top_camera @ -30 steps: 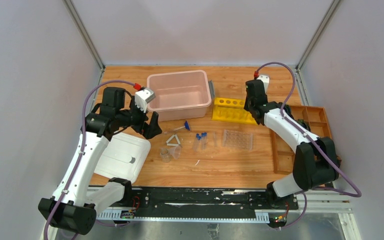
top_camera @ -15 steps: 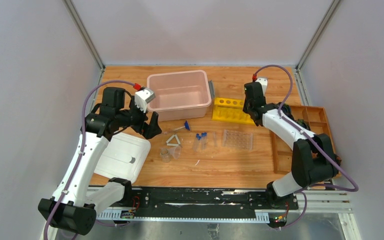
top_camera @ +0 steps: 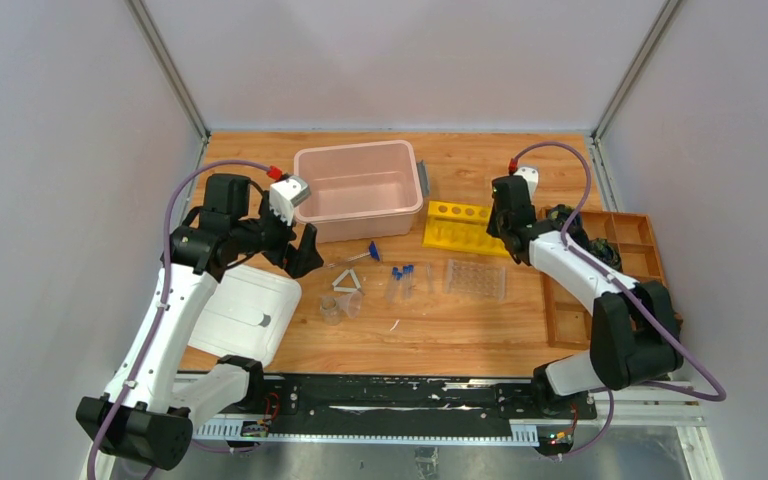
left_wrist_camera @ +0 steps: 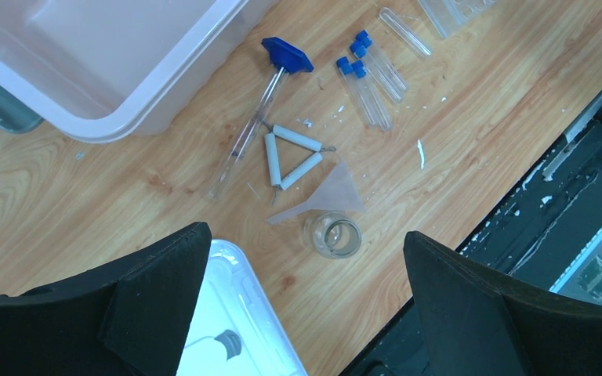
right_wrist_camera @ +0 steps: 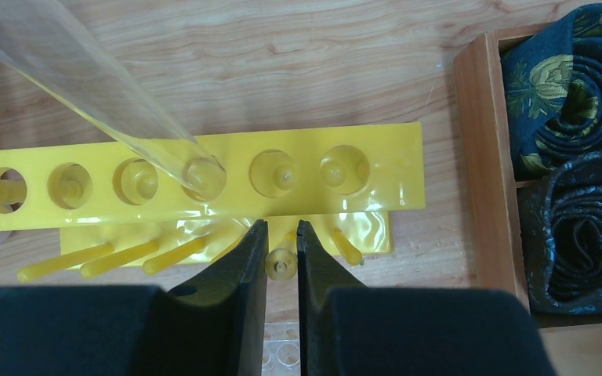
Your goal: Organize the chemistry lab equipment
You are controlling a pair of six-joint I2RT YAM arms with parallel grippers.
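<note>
One clear tube (tilted) in yellow rack.

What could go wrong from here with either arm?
1. The right gripper pinches only one thin peg of the yellow plastic tube rack. Dragging it could let the peg slip or tip the rack.
2. The long clear tube leans tilted in one rack hole, so a jolt may throw it out.
3. The open left gripper hangs over the small white triangle, clear funnel and small clear cup, which lie close together. Closing could knock a neighbour.
</note>
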